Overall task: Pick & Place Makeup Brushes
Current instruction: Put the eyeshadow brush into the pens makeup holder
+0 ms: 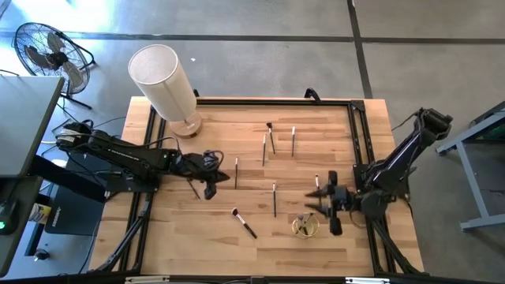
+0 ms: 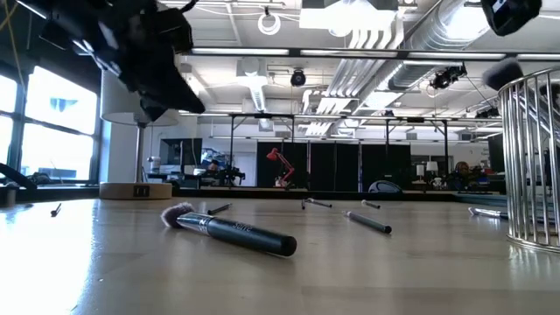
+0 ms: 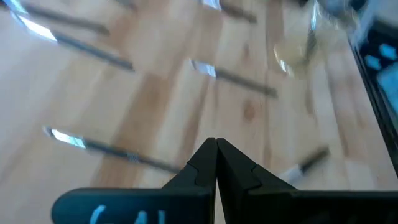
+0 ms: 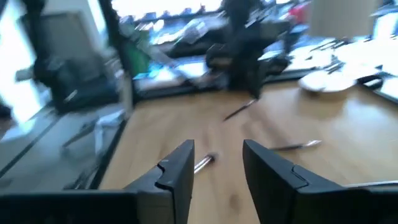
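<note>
Several makeup brushes lie flat and scattered on the wooden table, among them a thick dark one with a pale tip (image 1: pixel 244 223) (image 2: pixel 232 232) and thin ones (image 1: pixel 274 199) (image 1: pixel 236 172) (image 1: pixel 270 136). My left gripper (image 1: pixel 210 192) (image 3: pixel 216 142) hovers shut over the table's left middle with nothing between its fingers. My right gripper (image 1: pixel 310 202) (image 4: pixel 217 168) stands open above the table at the right, just beyond a gold wire holder (image 1: pixel 305 226) (image 2: pixel 535 166), with nothing between its fingers. A blurred grey shape (image 2: pixel 503 74) shows above the holder's rim.
A white cylinder lamp (image 1: pixel 162 77) on a wooden base stands at the far left corner. Black frame rails (image 1: pixel 359 150) run along the table's sides and far edge. Bare wood (image 1: pixel 229 252) lies along the near edge.
</note>
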`<action>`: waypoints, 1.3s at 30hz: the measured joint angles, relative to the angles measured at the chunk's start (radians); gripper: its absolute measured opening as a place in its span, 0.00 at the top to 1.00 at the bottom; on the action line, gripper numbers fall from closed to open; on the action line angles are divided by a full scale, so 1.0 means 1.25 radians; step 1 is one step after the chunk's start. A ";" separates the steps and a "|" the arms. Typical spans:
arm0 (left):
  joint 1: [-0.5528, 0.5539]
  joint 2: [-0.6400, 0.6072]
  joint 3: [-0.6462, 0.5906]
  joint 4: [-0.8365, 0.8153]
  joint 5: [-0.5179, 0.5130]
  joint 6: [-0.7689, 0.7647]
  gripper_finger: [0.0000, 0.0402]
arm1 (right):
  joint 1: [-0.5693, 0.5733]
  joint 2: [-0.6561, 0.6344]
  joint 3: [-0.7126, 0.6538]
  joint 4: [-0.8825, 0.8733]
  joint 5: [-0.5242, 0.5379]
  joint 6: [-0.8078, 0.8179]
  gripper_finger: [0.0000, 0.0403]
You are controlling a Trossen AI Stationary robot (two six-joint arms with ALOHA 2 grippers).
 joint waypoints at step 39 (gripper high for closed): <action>0.290 0.482 0.555 -0.616 0.093 -0.456 0.49 | -0.688 -0.103 0.000 -0.539 -0.541 0.331 0.99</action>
